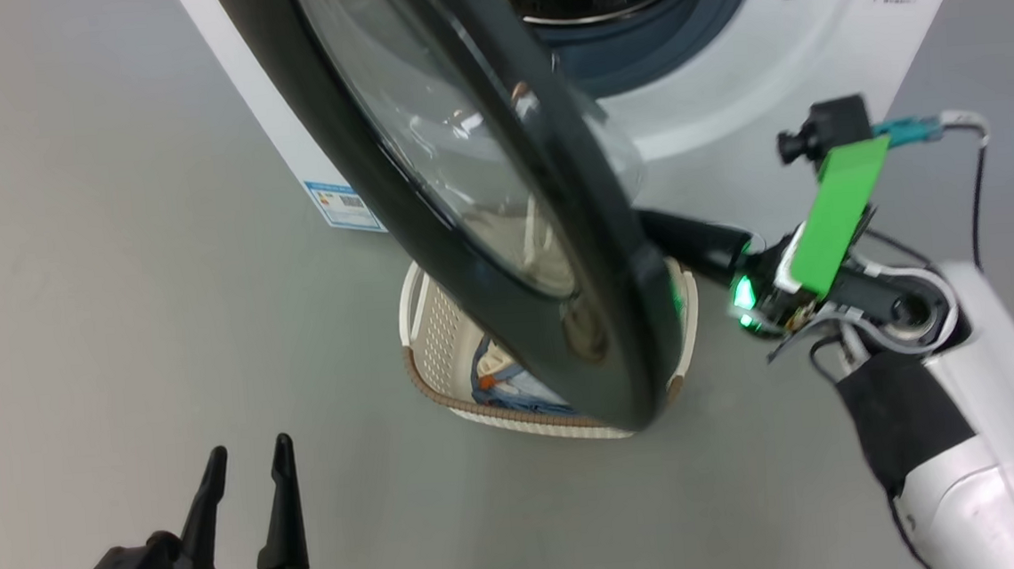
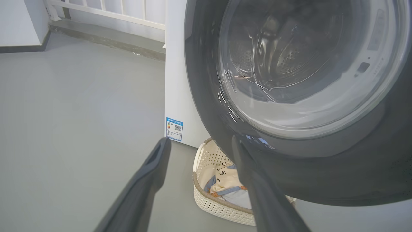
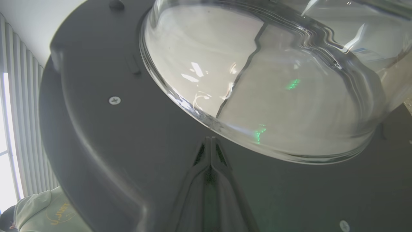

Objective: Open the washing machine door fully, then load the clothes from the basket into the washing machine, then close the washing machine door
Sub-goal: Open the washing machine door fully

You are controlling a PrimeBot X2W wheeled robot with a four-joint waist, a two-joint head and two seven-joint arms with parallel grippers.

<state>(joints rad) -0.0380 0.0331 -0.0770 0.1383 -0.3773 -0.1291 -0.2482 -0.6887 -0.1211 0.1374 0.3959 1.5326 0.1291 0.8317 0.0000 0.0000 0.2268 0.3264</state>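
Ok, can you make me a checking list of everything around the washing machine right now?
Surface: grey floor.
Job's things: washing machine, drum showing; door swung partly open, hanging over the basket; clothes lying in the basket.
Clutter: nothing seen.
Grippers: left gripper open, holding nothing, apart from the door; right gripper shut, tips at the door's inner side, just below the glass bowl.
Cables: black cable looping beside the right arm.
Surroundings: white railing, curtains, a person in a pale hoodie.
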